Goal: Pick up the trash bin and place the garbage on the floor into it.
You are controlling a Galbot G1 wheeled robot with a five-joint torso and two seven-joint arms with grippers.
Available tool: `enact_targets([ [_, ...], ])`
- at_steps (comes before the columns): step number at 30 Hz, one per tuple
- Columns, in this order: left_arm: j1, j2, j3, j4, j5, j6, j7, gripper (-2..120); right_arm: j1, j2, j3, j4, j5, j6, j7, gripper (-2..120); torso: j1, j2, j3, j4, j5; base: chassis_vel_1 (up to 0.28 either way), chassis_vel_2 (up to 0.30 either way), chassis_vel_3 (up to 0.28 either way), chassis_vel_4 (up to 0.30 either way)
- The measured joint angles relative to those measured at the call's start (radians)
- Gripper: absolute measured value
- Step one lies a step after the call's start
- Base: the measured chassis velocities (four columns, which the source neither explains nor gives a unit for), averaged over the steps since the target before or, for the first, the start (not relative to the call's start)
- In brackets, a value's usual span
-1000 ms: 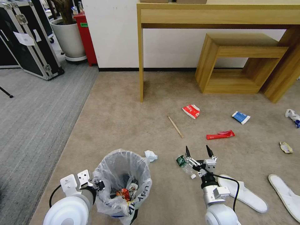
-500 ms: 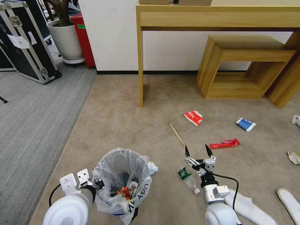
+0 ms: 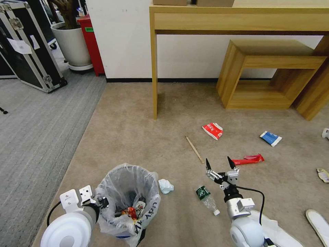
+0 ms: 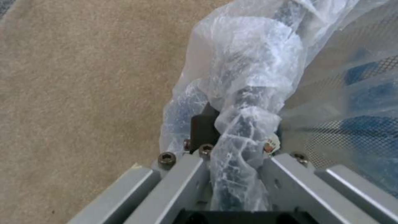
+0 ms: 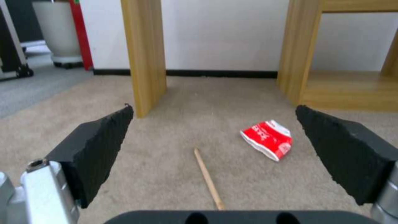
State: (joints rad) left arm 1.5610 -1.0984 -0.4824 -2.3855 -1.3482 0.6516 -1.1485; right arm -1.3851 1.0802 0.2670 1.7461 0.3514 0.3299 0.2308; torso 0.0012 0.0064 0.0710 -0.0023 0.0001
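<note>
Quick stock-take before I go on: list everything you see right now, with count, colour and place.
trash bin: 1, blue showing through clear bag liner, carpet near left
paper ball: 1, white, beside bin
bottle: 1, clear, green label, below right gripper
stick: 1, wooden, mid-floor
carton: 1, red-white, past stick
wrapper: 1, red, right of gripper
packet: 1, blue-white, far right
slippers: 2, white, near right
desk: 1, wooden, at wall
left gripper: shut on bin rim
right gripper: open, above the floor

Left gripper [image 4: 238, 146] was clamped on the trash bin [image 4: 248, 93] rim, crinkly bag plastic bunched between its grey fingers [image 4: 178, 183]. Beige floor [image 4: 83, 93] alongside; blue showed through the bag.
</note>
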Motion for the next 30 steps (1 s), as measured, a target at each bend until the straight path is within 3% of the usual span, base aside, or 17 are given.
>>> enact_targets([
  [10,0.009,0.014,-0.022,-0.006,-0.017,0.003,-0.007,0,0.049,-0.073,-0.026,-0.06,0.044,-0.038,0.003,100,0.0,0.0,0.0,0.0,-0.0001,0.0,0.0,0.0,0.0],
  [17,-0.032,0.032,-0.028,0.003,-0.063,0.001,-0.018,0,0.149,-0.191,-0.159,-0.131,0.185,-0.085,-0.032,100,0.0,0.0,0.0,-0.0001,-0.0002,0.0,0.0,0.0,0.0],
  [21,-0.037,0.034,-0.028,0.005,-0.07,0.0,-0.019,0,0.171,-0.209,-0.187,-0.144,0.2,-0.091,-0.033,100,0.0,0.0,0.0,0.0,0.0,0.0,0.0,0.0,0.0],
  [30,-0.067,0.026,-0.01,0.026,-0.079,-0.006,-0.023,0,0.265,-0.272,-0.351,-0.228,0.268,-0.111,-0.063,100,0.0,0.0,0.0,0.0001,-0.0001,0.0,0.0,0.0,0.0],
])
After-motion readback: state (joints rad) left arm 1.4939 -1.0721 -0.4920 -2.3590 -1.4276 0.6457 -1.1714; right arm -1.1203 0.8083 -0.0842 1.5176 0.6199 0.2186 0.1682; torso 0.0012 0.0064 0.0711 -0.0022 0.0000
